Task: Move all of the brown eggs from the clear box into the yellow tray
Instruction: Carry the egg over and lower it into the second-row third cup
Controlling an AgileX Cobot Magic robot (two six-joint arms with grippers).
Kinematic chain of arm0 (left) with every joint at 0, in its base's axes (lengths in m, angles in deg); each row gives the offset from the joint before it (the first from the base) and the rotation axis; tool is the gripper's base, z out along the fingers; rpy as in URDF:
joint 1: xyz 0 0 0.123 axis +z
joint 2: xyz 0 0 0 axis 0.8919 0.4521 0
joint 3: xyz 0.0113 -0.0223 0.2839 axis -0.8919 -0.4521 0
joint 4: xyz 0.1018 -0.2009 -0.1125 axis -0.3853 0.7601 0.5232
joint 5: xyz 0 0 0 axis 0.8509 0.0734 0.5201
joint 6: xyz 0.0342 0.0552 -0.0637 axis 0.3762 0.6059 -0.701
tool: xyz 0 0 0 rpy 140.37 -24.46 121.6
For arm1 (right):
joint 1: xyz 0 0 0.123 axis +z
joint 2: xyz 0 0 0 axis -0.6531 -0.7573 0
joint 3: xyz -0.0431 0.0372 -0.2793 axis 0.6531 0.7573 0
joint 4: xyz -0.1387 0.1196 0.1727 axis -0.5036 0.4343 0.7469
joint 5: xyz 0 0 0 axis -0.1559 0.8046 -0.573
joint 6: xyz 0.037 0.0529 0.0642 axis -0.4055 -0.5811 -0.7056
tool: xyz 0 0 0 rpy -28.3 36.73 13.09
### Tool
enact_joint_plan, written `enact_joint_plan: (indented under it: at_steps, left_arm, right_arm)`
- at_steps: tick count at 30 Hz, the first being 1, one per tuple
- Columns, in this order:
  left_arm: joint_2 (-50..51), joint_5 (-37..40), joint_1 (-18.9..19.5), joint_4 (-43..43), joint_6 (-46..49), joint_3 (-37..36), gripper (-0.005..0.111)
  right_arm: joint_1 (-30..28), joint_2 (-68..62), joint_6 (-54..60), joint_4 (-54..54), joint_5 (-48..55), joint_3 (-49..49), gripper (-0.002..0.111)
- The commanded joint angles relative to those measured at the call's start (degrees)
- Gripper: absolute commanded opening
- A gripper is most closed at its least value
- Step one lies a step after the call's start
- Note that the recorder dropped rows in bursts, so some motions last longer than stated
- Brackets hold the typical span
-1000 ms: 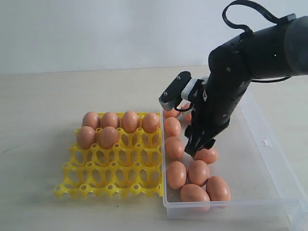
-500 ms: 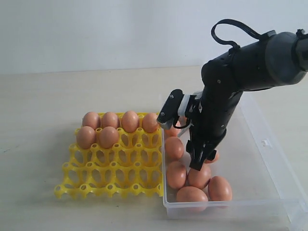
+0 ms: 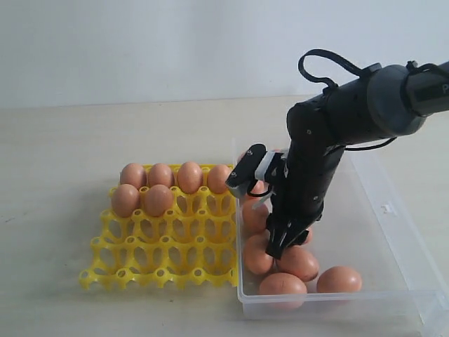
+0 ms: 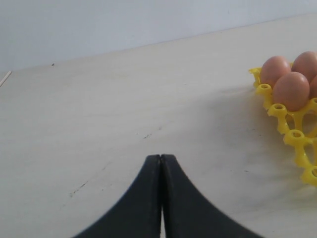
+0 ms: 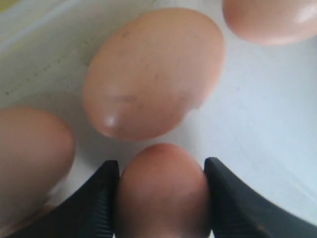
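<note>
With six brown eggs (image 3: 158,200) seated in the yellow tray (image 3: 161,256) and ten cups bare, my right claw (image 3: 275,247) clasps another egg (image 5: 161,193) down in the clear box (image 3: 393,232), where the rest lie.

Brown eggs (image 3: 298,261) hem in the right gripper (image 3: 273,250) inside the clear box (image 3: 365,217); its right half and the yellow tray's (image 3: 161,254) front cups lie open.

a pale beige tabletop (image 3: 63,140), marked with faint dark scuffs (image 4: 148,134), meets a plain white wall (image 3: 140,49) behind.
</note>
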Motion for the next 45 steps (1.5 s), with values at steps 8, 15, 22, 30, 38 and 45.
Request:
enact_joint_plan:
  at_steps: [8, 15, 22, 30, 38, 45]
  left_arm:
    - [0.0, -0.5, 0.1, 0.1, -0.1, 0.2, 0.000]
    - [0.0, -0.5, 0.1, 0.1, -0.1, 0.2, 0.000]
    - [0.0, -0.5, 0.1, 0.1, -0.1, 0.2, 0.000]
    - [0.0, -0.5, 0.1, 0.1, -0.3, 0.2, 0.000]
    - [0.0, -0.5, 0.1, 0.1, -0.1, 0.2, 0.000]
    - [0.0, -0.5, 0.1, 0.1, -0.1, 0.2, 0.000]
  right_arm:
    - [-0.3, 10.6, -11.9, 4.6, -12.9, 1.3, 0.000]
    - [2.0, 17.3, -13.0, 14.0, -39.1, 11.7, 0.000]
    - [7.7, 13.4, -20.6, 13.5, -56.8, 14.7, 0.000]
    - [9.1, 4.8, -37.1, 10.4, -70.3, 13.8, 0.000]
    - [11.1, -0.2, -36.9, 7.9, -63.2, 6.6, 0.000]
    - [11.7, -0.6, -33.9, 7.9, -57.7, 6.1, 0.000]
